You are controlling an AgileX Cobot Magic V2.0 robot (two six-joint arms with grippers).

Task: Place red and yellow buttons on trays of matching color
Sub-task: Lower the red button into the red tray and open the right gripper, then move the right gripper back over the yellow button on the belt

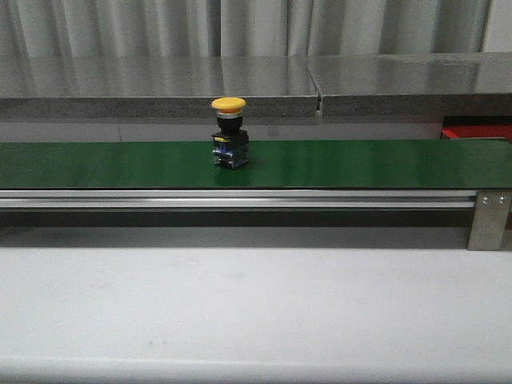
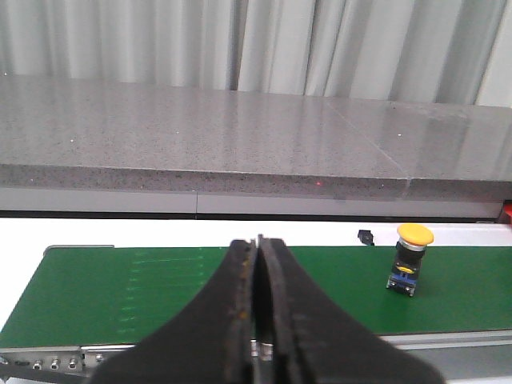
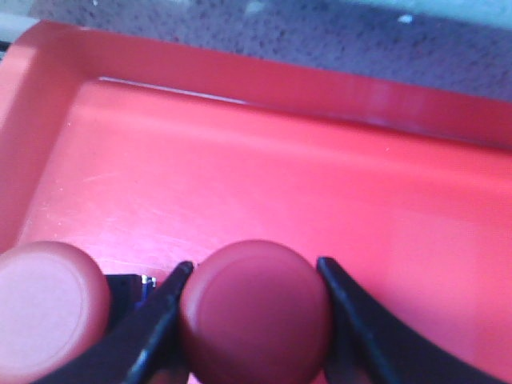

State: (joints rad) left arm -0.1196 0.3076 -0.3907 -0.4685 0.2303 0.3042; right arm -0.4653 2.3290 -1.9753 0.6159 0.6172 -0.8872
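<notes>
Front view. Yellow button stands upright on the green conveyor belt, slightly left of frame centre, cap up, long axis vertical. A sliver of the red tray shows at the right edge, beyond the belt. Neither arm nor gripper appears here; no yellow tray is visible in any view.

Left wrist view. Left gripper fills the lower centre, jaws pressed together w/ nothing between them. The yellow button sits at mid right of the frame, on the belt, well apart from the fingertips and off to one side of the closing line. Key relation: the button lies ahead of and lateral to this claw, axis upright, so a grasp would likely need the jaws to spread first, then a sideways shift to bracket the black body below the cap. Judged from the views, the left arm is the free one and looks toward the button; it is the probable candidate for the pick.

Right wrist view. Right gripper is narrow around a red button, one finger each side of the round cap, lower centre of frame. It hangs over the red tray; whether the button base touches the tray floor cannot be told. A second red button lies at lower left, just beside the held one, approx. in the same tray. Release here appears the step in hand for this arm.
</notes>
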